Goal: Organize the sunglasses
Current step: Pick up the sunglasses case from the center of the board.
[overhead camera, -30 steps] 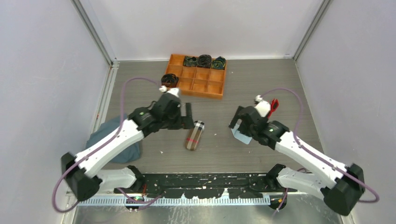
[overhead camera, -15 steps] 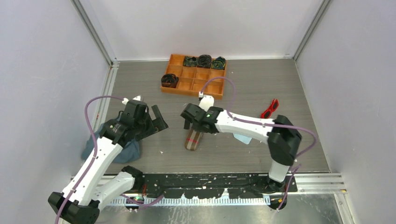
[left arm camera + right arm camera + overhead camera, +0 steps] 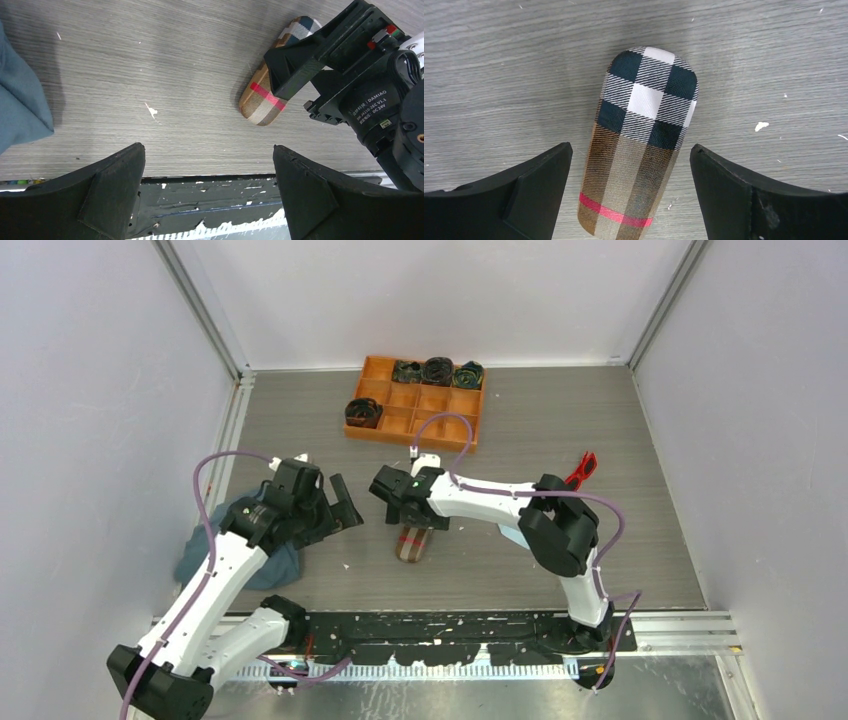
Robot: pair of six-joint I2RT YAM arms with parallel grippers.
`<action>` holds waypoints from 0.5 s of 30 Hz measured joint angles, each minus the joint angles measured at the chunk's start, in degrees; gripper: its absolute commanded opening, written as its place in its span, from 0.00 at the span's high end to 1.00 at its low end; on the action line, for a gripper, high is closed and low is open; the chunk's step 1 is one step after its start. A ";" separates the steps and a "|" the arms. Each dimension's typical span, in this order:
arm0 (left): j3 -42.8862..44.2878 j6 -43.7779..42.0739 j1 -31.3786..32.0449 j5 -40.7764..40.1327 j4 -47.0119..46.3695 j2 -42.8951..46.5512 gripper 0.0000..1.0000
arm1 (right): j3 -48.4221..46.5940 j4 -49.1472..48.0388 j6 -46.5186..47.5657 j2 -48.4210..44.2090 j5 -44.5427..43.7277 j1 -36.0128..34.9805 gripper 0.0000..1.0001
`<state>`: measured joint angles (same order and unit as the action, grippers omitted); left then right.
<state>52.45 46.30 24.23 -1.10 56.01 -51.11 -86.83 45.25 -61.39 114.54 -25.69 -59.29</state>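
Top external: sunglasses [image 3: 581, 470] at right | wrist views: plaid case [image 3: 644, 115] | left gripper [image 3: 207, 150], right gripper [image 3: 631, 147] gaping

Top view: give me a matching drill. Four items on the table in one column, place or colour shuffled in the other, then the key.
Things:
1. glasses case
2. sunglasses
3. tray
4. blue cloth

Descriptions:
A. far left, crumpled
B. at the back, orange
C. right side, red
D. centre, plaid, lying flat

Pairs: 1-D, 2-C, 3-B, 4-A
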 measured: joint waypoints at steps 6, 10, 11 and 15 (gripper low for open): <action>-1.03 0.00 0.00 0.28 -0.11 -0.48 0.00 | -0.17 0.00 -0.24 1.92 2.01 0.00 0.22; -1.07 0.00 0.00 0.31 -0.81 -1.42 0.00 | -0.20 -0.02 -0.28 2.25 2.73 0.04 0.37; -1.07 -0.02 0.00 0.31 -1.05 -1.64 0.00 | -0.17 -0.15 -0.24 2.25 2.95 0.09 0.40; -1.09 -0.02 -0.02 0.31 -1.44 -1.88 0.00 | 0.39 -1.20 0.22 1.99 3.80 0.59 0.61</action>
<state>51.35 46.28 24.21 -0.80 54.57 -52.99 -86.43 44.05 -61.17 116.53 -21.89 -58.70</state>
